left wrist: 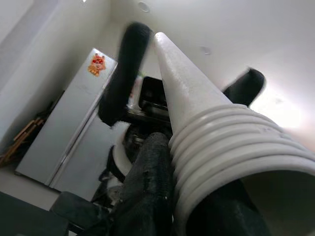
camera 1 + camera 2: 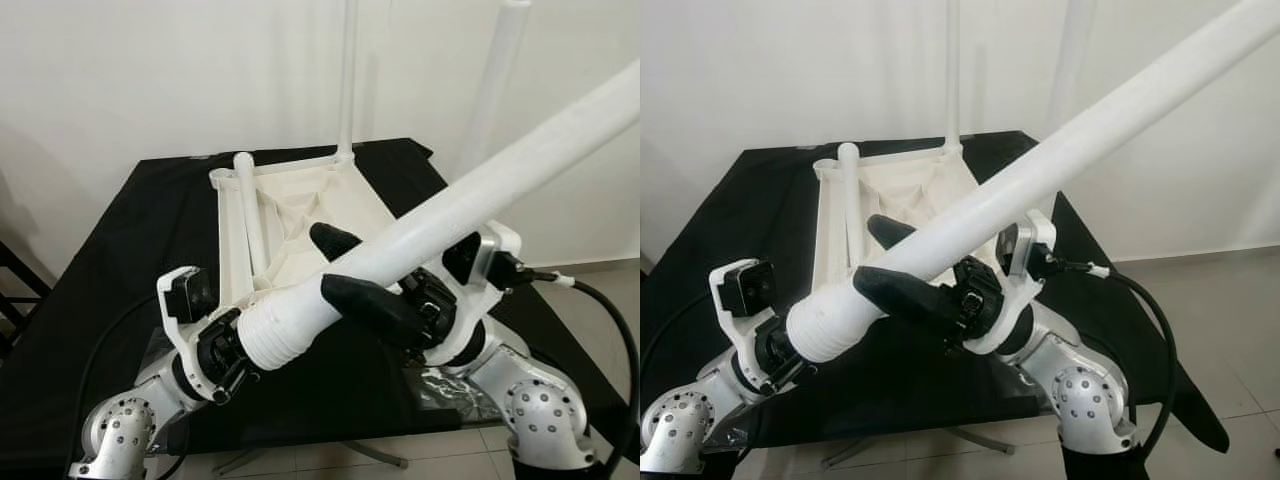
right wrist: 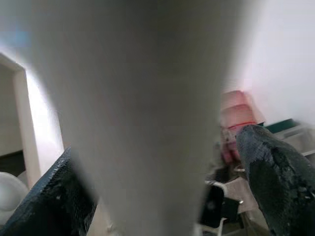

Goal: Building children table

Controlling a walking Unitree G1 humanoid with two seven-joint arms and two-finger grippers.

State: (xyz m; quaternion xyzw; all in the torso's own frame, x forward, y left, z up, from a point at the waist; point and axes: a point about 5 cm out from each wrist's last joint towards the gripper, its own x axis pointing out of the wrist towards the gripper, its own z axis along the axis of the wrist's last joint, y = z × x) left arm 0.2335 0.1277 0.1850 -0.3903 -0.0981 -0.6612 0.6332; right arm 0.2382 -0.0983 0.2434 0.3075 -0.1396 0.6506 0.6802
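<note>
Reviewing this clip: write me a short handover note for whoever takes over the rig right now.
Right end effector: open around the white table leg, mid-shaft.
Left end effector: shut on the same leg, at its ribbed threaded end.
Leg is held slanted in the air above the black-covered table.
The white tabletop lies upside down there. One leg already stands upright in its far right corner; another leg lies across it.
Left: bring the ribbed end to a free corner socket and fix it, then fit the lying leg.
</note>
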